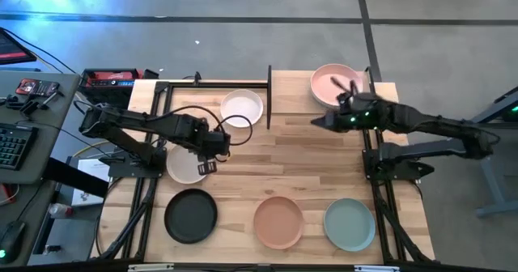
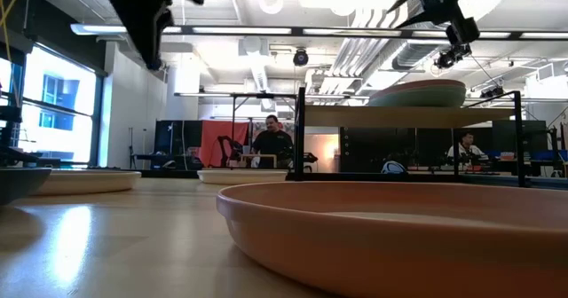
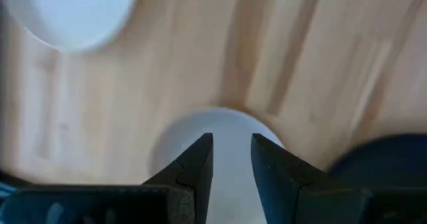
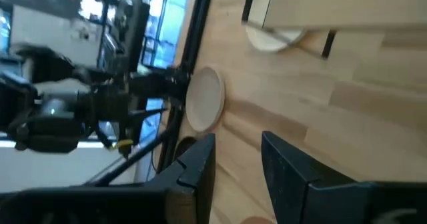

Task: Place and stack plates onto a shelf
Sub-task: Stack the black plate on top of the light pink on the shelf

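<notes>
Overhead, plank tabletop (image 1: 324, 163); person (image 2: 271, 143) at workshop's back.

Robotics lab or industrial workshop. Polished grey concrete floor (image 1: 243, 1); exposed white ceiling ducts and pipes (image 2: 355, 45); side desk with black keyboard (image 1: 10, 146) and loose cables; black metal frame rigs beyond plank-striped wooden tabletop (image 1: 307, 155); seated person (image 2: 272, 144) at far workstation.
</notes>
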Robot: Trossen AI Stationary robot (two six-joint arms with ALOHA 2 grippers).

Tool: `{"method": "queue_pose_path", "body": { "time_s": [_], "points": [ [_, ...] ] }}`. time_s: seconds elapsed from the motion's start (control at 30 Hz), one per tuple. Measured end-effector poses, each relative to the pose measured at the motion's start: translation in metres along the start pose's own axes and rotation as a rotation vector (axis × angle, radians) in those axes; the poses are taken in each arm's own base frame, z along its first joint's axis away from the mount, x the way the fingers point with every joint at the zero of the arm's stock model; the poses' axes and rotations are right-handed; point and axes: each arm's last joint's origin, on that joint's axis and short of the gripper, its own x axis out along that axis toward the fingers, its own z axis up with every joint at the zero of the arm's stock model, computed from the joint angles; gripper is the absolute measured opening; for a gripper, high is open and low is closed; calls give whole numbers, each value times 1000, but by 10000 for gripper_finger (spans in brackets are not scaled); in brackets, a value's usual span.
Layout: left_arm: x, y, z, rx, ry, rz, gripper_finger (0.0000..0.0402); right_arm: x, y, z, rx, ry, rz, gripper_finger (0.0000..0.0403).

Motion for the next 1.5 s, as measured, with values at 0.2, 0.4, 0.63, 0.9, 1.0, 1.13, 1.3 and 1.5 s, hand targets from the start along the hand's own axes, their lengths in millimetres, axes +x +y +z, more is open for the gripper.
{"method": "queue_pose_path", "body": {
  "time_s": [0.2,0.4,0.63,0.9,1.0,1.13,1.3,1.5],
  "points": [
    [17,-11,-13,-19,92,-50,91,26,11,-26,1,68,0,103],
    [34,-31,-28,83,118,-51,91,48,21,-51,-22,120,25,103],
    [49,-56,-44,274,79,-78,91,68,27,-76,-55,157,58,103],
    [65,-80,-59,476,-4,-122,91,80,25,-93,-86,183,28,103],
    [72,-85,-63,504,-35,-137,91,81,25,-95,-90,191,25,103],
    [78,-87,-65,509,-52,-145,91,81,25,-96,-92,199,28,103],
    [82,-88,-67,556,-48,-157,91,81,25,-97,-97,216,33,103],
    [95,-88,-73,548,-35,-189,91,81,25,-97,-99,225,34,103]
  ]
}}
